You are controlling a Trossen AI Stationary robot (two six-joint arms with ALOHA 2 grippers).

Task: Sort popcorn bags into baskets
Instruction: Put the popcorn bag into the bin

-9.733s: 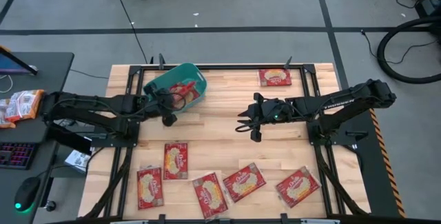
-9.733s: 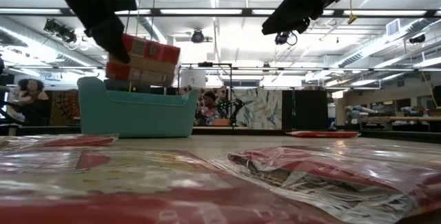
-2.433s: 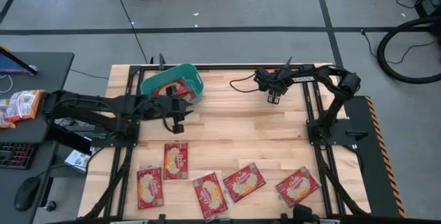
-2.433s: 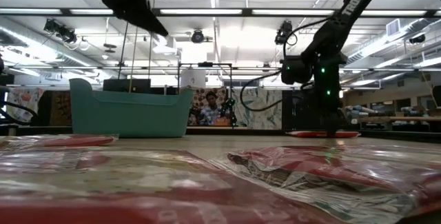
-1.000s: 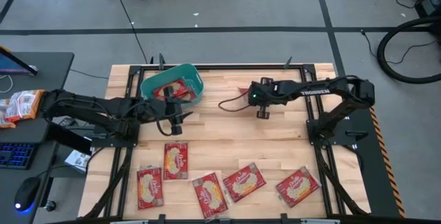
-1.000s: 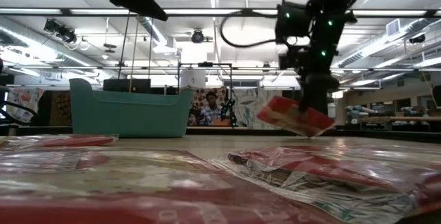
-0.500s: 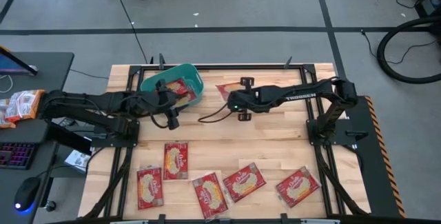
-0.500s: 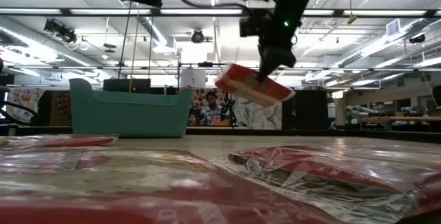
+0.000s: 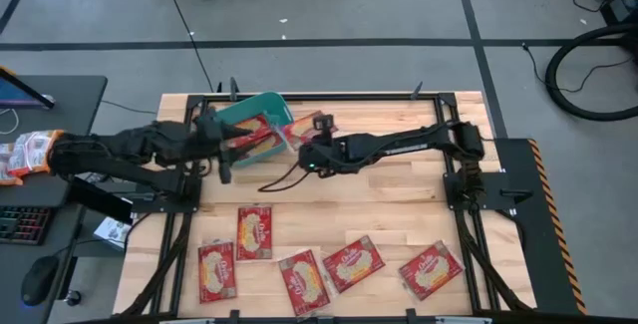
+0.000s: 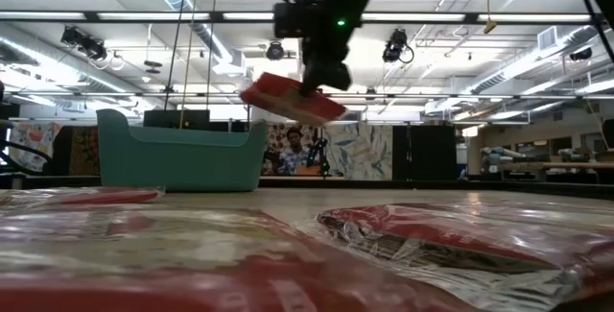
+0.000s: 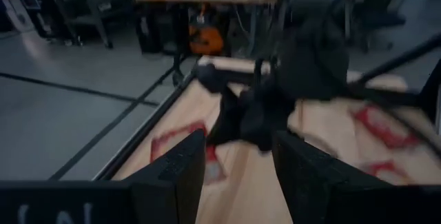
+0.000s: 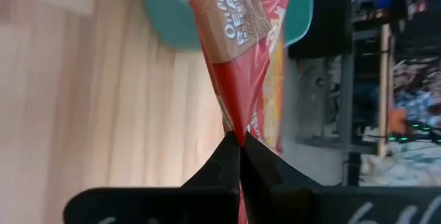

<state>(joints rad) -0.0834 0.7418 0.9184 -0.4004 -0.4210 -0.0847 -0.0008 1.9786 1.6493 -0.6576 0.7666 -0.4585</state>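
The teal tub [image 9: 231,117] stands at the table's far left, with red popcorn packets [image 9: 251,141] lying inside. My right gripper [image 9: 311,139] is shut on one red packet [image 9: 303,125] just right of the tub's rim; in the low view the packet [image 10: 286,98] hangs above and to the right of the tub [image 10: 182,156]. My left gripper [image 9: 221,164] is open beside the tub's near side and holds nothing. Several more packets [image 9: 254,232] lie flat along the near edge. My right gripper [image 12: 240,140] pinches the red packet by a gathered edge [image 12: 236,122] between its two fingers. The fingers come from above [image 10: 318,80]. The packet is lifted clear of the table and tilted, its end toward the tub higher.
Packets lie at the near edge [image 9: 216,269], [image 9: 304,282], [image 9: 353,262], [image 9: 431,269]. A black frame rail [image 9: 329,95] runs along the far edge. Bare wood [image 9: 399,204] spans the middle. A desk with a keyboard [image 9: 25,222] stands to the left of the table.
My right gripper has carried the packet leftward across the far part of the table toward the tub, rising as it went, and now holds it at the tub's right rim. My left gripper has risen higher above the table.
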